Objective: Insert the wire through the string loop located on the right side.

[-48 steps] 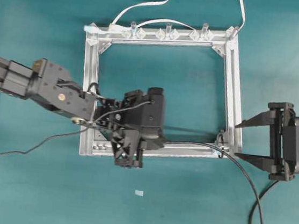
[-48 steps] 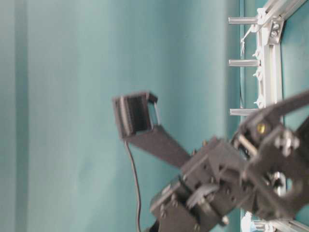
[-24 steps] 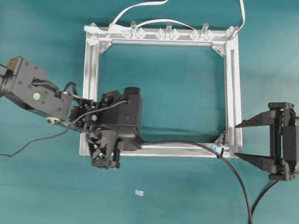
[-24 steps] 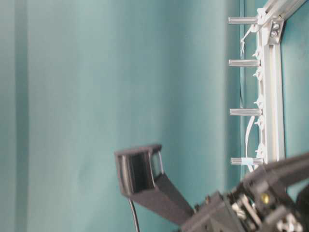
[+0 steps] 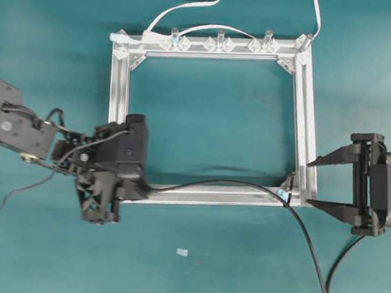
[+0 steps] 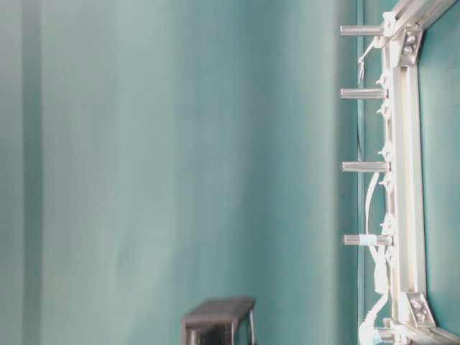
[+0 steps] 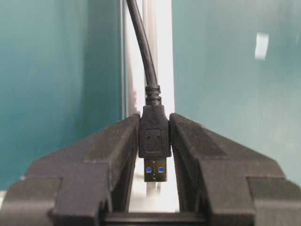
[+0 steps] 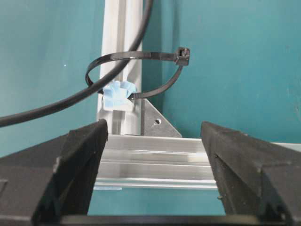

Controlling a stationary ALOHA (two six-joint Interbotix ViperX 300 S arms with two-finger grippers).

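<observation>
With the long black round wire (image 8: 70,101) already running through the thin dark string loop (image 8: 136,56) at the aluminium frame's (image 5: 304,123) right corner, the left pincer (image 7: 155,155) clamps its plug while the right pincer (image 5: 322,183) stands spread, empty; threading looks essentially accomplished.

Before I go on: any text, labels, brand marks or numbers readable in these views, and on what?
None can be read.
The wire plug bears no print, only small dimples and blue inside its tip.
The left gripper and right gripper show plain black surfaces.
The aluminium frame and the string loop with its blue base carry no marks.
A small pale scrap on the table is too small to tell.
</observation>
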